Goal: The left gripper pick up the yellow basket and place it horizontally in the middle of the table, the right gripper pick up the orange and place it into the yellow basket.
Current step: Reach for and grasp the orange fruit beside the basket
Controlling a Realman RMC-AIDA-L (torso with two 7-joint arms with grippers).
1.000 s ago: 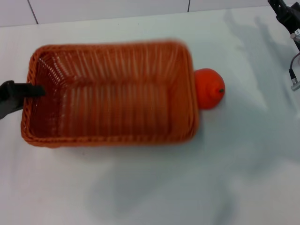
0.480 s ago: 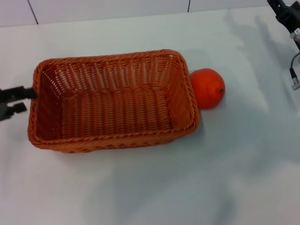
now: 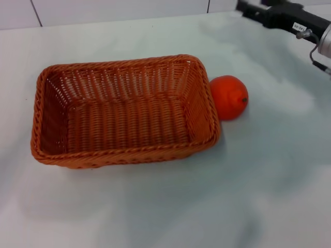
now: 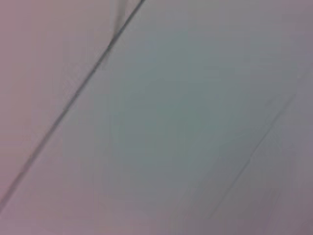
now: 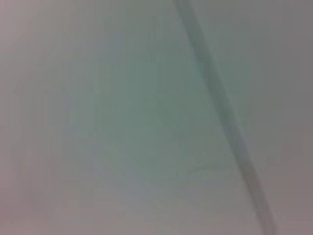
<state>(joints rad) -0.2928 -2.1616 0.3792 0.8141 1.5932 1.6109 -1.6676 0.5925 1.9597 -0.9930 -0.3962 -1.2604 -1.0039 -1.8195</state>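
Most of the head view is the white table (image 3: 155,206), and it carries two things. Largest of them is the basket (image 3: 124,111), which lies flat on its base with its long side running across, roughly mid-table and a little toward the robot's left. That is the pose the task asks for, so I judge the basket step done. No hand touches it; the left hand is out of every view, and its wrist view shows only plain pale surface with a thin dark line.

Next in size is the right hand (image 3: 253,9), at the far right corner of the table, well apart from the fruit and pointing toward the left. Its fingers are spread wide; nothing is in them.

Smallest is the orange (image 3: 229,97), resting on the table just outside the basket's right end, touching or nearly touching the rim. Sitting so near the wicker wall, it probably wants a grasp from above.
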